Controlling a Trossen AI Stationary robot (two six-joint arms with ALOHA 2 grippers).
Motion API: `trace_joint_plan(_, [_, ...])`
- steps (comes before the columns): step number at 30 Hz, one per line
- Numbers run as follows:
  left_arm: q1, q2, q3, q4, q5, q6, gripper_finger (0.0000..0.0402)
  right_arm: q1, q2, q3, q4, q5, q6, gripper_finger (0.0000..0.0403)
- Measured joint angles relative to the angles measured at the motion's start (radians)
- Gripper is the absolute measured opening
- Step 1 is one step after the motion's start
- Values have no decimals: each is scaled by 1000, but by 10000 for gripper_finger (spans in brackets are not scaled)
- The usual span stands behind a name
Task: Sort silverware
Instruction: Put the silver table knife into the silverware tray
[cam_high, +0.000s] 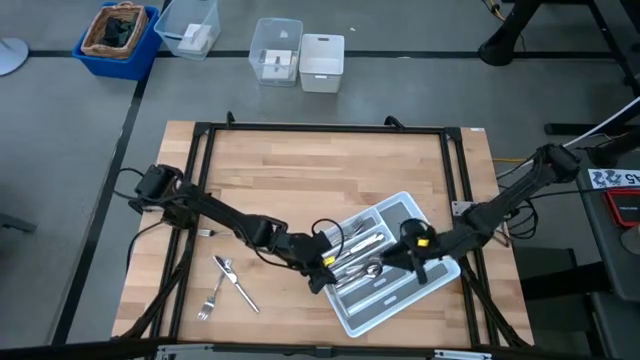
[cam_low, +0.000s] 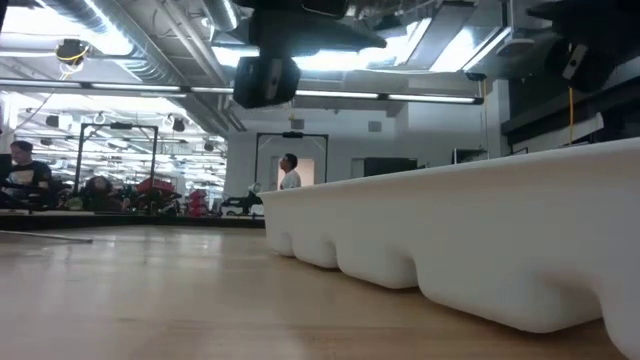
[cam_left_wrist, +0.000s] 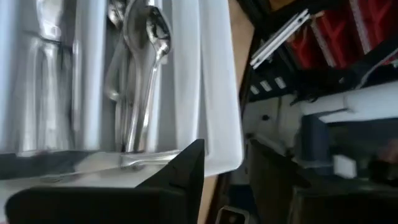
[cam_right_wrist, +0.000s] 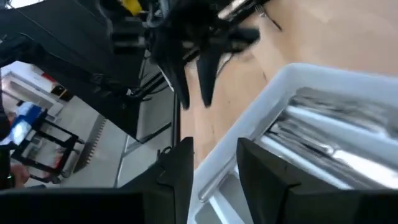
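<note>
The light grey tray (cam_high: 362, 322) lies askew on the wooden table's near right part, with silverware (cam_high: 362, 245) in its compartments; spoons (cam_left_wrist: 149, 37) fill one slot. A fork (cam_high: 208, 300), a knife (cam_high: 240, 292) and a third piece (cam_high: 222, 265) lie loose on the table's near left. My left gripper (cam_high: 328, 278) hovers at the tray's left end, open and with nothing between its fingers (cam_right_wrist: 194, 102). My right gripper (cam_high: 405, 262) is over the tray's middle, open. In its wrist view the tray's rim (cam_right_wrist: 273, 87) runs in between its fingers (cam_right_wrist: 214, 162). My right gripper's fingers stand on either side of the tray's rim (cam_right_wrist: 217, 171) as its wrist view shows it; whether they touch the rim cannot be told.
Clear plastic boxes (cam_high: 275, 50) (cam_high: 190, 25), a white box (cam_high: 322, 62) and a blue bin (cam_high: 118, 35) stand on the floor beyond the far edge. A black frame (cam_high: 320, 128) rims the table. The table's far half is bare wood.
</note>
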Motion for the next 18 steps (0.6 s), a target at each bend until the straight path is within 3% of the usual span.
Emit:
trace_joint_plan(7, [-15, -137, 0, -207, -84, 106, 84, -26, 249, 81, 28, -64, 218, 124])
trace_joint_plan(13, [-37, -275, 0, -431, -231, 125, 82, -93, 466, 242, 4, -203, 227, 124])
trace_joint_plan(18, [-65, -372, 0, -622, -286, 118, 85, -159, 623, 435, -174, -302, 227, 124])
